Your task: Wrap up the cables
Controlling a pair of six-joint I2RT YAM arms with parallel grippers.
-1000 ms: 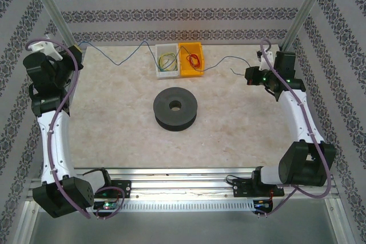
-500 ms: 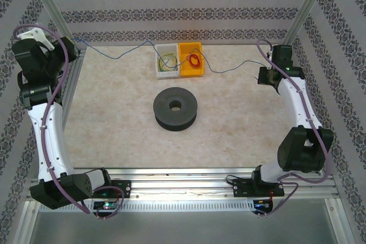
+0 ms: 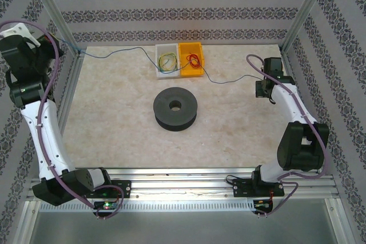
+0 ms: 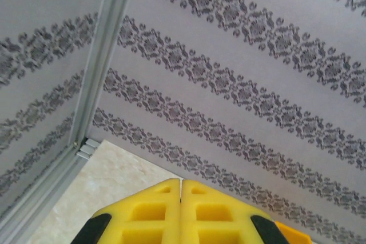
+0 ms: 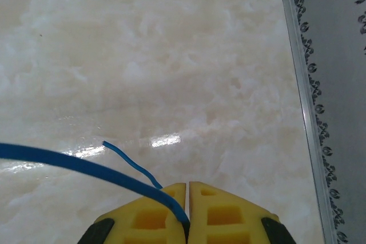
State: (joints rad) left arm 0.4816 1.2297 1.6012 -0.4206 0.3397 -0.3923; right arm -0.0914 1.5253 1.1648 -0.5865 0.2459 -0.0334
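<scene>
A thin dark-blue cable [image 3: 123, 51] stretches across the far part of the table, from the left rear corner past the two bins to the right side. Its left end reaches my left gripper [image 3: 64, 47], which is raised at the far left corner. In the left wrist view the left gripper [image 4: 180, 181] has its yellow fingers pressed together and no cable shows there. My right gripper [image 3: 261, 87] is low at the right side. In the right wrist view the right gripper [image 5: 187, 186] is shut on the cable [image 5: 74, 163], whose short free end curls out just above the table.
A wide black spool [image 3: 175, 108] lies flat mid-table. Behind it stand a white bin [image 3: 159, 72] holding yellow-green wire and a yellow bin [image 3: 191, 74] holding red wire. Metal frame posts [image 3: 46, 4] and patterned walls close in the sides.
My left arm has swung further left and back with the cable end. My right gripper has drawn nearer along the right side. The blue cable lies straighter across the table.
</scene>
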